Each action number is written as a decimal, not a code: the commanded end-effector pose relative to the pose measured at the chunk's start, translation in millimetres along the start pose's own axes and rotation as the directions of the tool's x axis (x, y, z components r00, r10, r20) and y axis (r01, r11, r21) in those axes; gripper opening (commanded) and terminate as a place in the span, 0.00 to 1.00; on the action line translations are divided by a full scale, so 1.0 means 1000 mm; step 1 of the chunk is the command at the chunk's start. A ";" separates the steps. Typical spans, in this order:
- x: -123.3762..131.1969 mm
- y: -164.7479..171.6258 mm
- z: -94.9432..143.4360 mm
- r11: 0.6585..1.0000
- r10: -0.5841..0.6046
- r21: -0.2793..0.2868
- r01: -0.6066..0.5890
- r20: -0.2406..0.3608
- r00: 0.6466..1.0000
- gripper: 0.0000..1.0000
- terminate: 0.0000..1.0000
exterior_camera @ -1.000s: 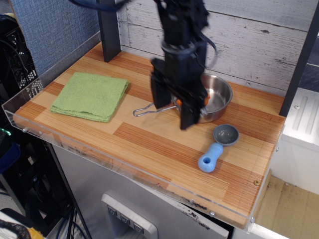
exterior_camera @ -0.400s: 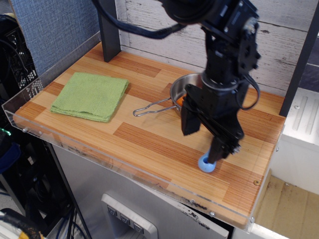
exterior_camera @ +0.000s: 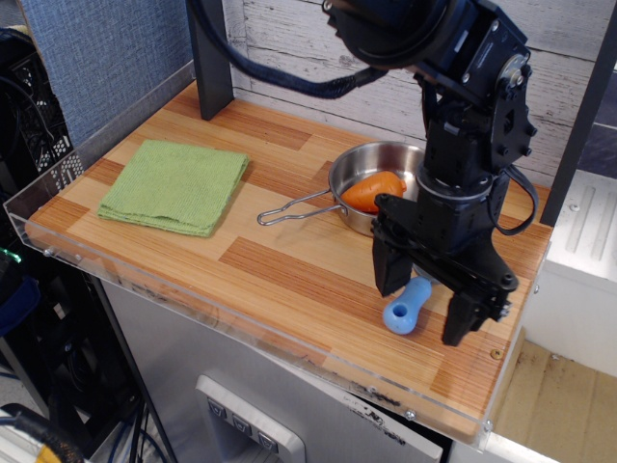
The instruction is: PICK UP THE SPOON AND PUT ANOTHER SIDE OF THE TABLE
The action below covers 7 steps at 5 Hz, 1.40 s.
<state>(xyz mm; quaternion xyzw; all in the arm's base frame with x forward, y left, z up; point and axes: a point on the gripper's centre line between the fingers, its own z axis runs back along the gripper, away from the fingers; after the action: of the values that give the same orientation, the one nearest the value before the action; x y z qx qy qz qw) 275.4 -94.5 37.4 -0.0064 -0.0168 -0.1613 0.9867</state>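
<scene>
The spoon's light-blue handle (exterior_camera: pixel 409 305) lies on the striped wood table (exterior_camera: pixel 289 270) near the front right. Its grey bowl is hidden behind my arm. My gripper (exterior_camera: pixel 422 301) is open and hangs right over the spoon, one finger (exterior_camera: pixel 388 267) to the left of the handle and the other (exterior_camera: pixel 462 314) to its right. The fingertips are close to the tabletop. I cannot tell if they touch the spoon.
A steel pan (exterior_camera: pixel 371 193) with a wire handle holds an orange piece (exterior_camera: pixel 372 191) behind the gripper. A folded green cloth (exterior_camera: pixel 177 184) lies at the left. A dark post (exterior_camera: pixel 210 58) stands at the back left. A clear acrylic rim (exterior_camera: pixel 193 299) edges the table.
My gripper has moved from over the pan to the right and toward the front edge. It now straddles the spoon and the pan with the orange piece is uncovered.
</scene>
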 end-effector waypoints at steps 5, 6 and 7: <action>0.006 0.007 -0.037 0.998 0.047 -0.032 -0.046 0.012 0.999 0.00 0.00; 0.004 0.006 -0.017 0.999 -0.019 -0.032 0.021 0.053 0.998 0.00 0.00; -0.008 0.017 0.024 0.999 -0.022 -0.043 0.027 0.121 0.992 0.00 0.00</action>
<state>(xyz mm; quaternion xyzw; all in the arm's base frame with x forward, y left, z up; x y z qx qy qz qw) 270.3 -75.0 52.9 -0.0405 -0.0533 -0.1683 0.9835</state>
